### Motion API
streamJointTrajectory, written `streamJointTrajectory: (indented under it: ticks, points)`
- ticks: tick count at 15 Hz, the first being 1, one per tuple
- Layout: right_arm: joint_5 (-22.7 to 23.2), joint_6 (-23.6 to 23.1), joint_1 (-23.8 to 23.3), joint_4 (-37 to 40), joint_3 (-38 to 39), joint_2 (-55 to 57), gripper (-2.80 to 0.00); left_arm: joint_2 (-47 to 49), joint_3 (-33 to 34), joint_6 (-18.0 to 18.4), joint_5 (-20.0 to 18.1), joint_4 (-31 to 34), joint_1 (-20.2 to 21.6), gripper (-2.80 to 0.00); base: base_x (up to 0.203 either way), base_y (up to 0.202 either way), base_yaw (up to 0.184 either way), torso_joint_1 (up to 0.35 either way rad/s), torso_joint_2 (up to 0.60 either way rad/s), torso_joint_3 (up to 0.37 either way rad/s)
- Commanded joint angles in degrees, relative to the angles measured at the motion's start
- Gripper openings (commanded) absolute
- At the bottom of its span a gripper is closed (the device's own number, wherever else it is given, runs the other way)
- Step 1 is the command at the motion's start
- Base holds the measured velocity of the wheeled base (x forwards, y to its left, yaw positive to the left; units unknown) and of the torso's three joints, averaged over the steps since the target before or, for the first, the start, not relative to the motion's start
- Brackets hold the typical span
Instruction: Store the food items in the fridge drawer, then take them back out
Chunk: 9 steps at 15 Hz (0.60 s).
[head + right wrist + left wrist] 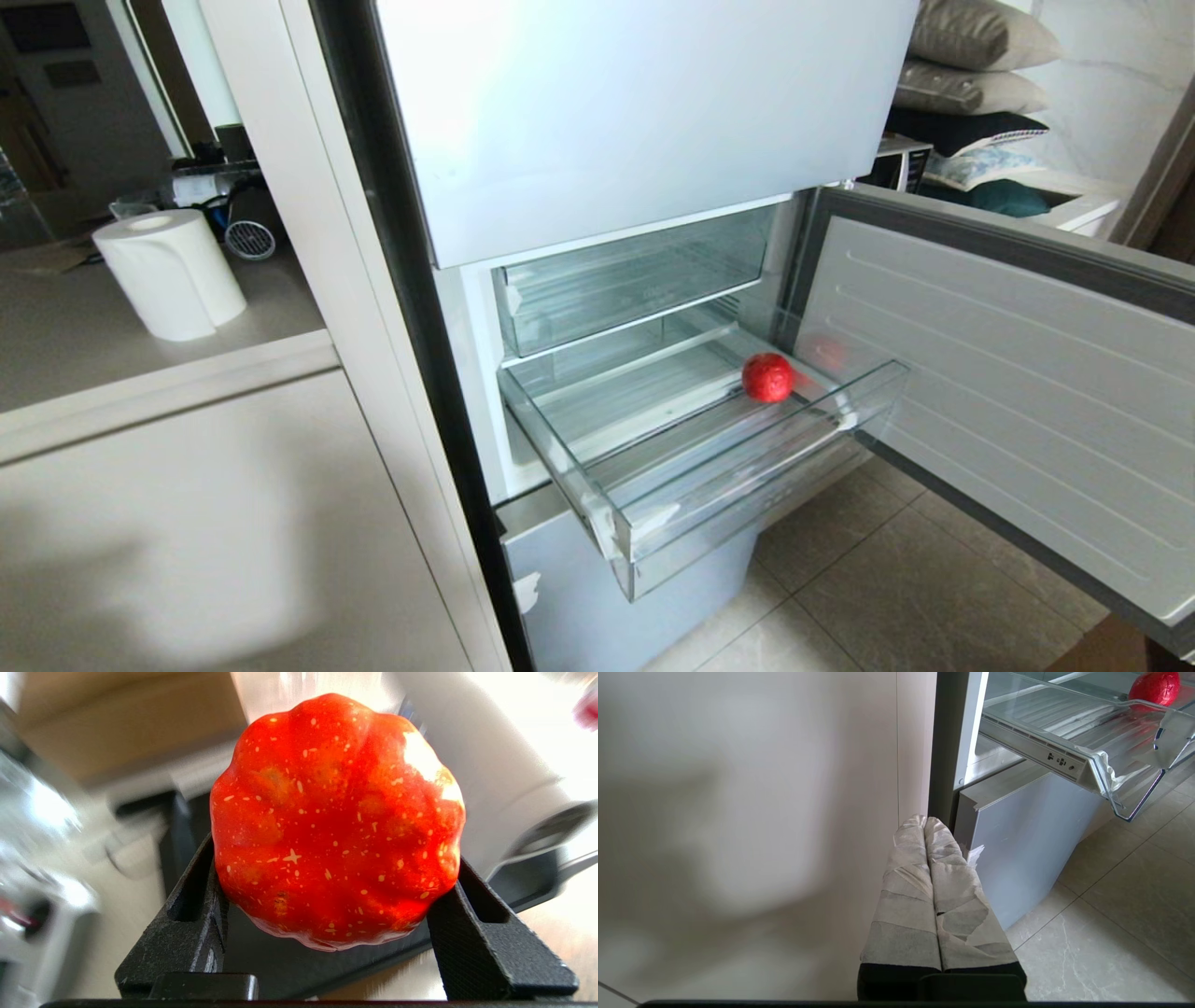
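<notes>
A glossy red tomato-like fruit (336, 812) with pale specks and a ribbed outline fills the right wrist view. My right gripper (336, 877) is shut on it, one black finger (198, 905) pressing each side; this gripper is outside the head view. The fridge (635, 112) stands with its middle door swung open and the fridge drawer (747, 509) pulled out. A second round red food item (767, 377) lies on the drawer's ribbed bottom, towards its right end. My left gripper (924, 821) hangs shut and empty, low beside the cabinet, left of the drawer (1111, 767).
The open fridge door (1008, 373) reaches out to the right over the tiled floor (896, 597). A shallower clear drawer (635, 280) sits above. A paper towel roll (170, 273) stands on the counter at left. Pillows (971, 65) are stacked behind the door.
</notes>
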Motion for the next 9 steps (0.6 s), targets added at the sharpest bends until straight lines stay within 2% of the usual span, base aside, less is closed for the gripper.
streamJointTrajectory:
  ticks: [1, 2, 3, 9]
  points:
    - [5.89, -3.13, 0.52, -0.17, 0.16, 8.95, -2.8, 0.09, 0.0, 0.0, 0.01, 0.02, 0.01, -2.8, 0.0, 0.0, 0.0, 0.0, 0.0, 0.0]
    - [8.16, -4.5, 1.61, -0.17, 0.39, 10.37, -2.8, 0.01, 0.0, 0.0, 0.01, 0.02, 0.01, -2.8, 0.0, 0.0, 0.0, 0.0, 0.0, 0.0]
    - [8.47, -4.87, 2.5, -0.23, 0.32, 11.42, -2.8, 0.09, 0.0, 0.0, 0.01, 0.02, 0.01, -2.8, 0.0, 0.0, 0.0, 0.0, 0.0, 0.0]
    - [6.94, -4.72, 5.6, -0.27, -5.14, 19.27, -2.8, 0.06, 0.0, 0.0, 0.01, 0.02, 0.01, -2.8, 0.0, 0.0, 0.0, 0.0, 0.0, 0.0]
